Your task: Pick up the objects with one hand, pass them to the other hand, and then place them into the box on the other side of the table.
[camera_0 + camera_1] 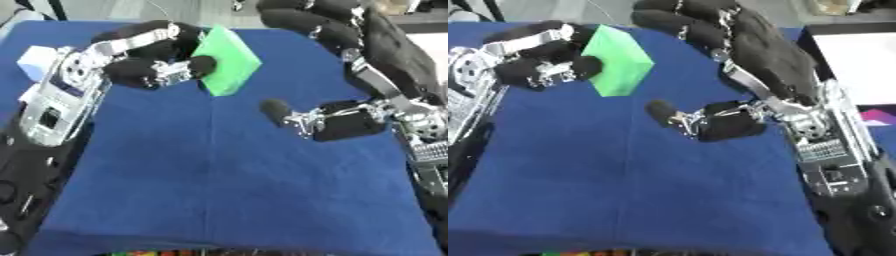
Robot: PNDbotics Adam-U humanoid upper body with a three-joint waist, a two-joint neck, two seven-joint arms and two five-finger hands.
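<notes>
A bright green, flat-faced block (226, 62) is held above the far part of the blue cloth-covered table (227, 190), pinched between the thumb and curled fingers of the black-and-silver left hand (153, 57); its right-hand faces are left free. The right hand (737, 60) is spread open just beside it, fingers arched above the block's far right side and thumb reaching in from below on the right; no contact between that hand and the block can be made out, though the fingers come very close. The step in hand is judged to be the passing of the block from the left hand to the right, with the pick-up done and the hand-over not yet completed. For the next move, the right hand's fingers and thumb would have to be closed on the block's free faces before the left hand's hold is released; a slip is the likely risk otherwise. A white box (859, 60) is seen at the left edge of the table.
</notes>
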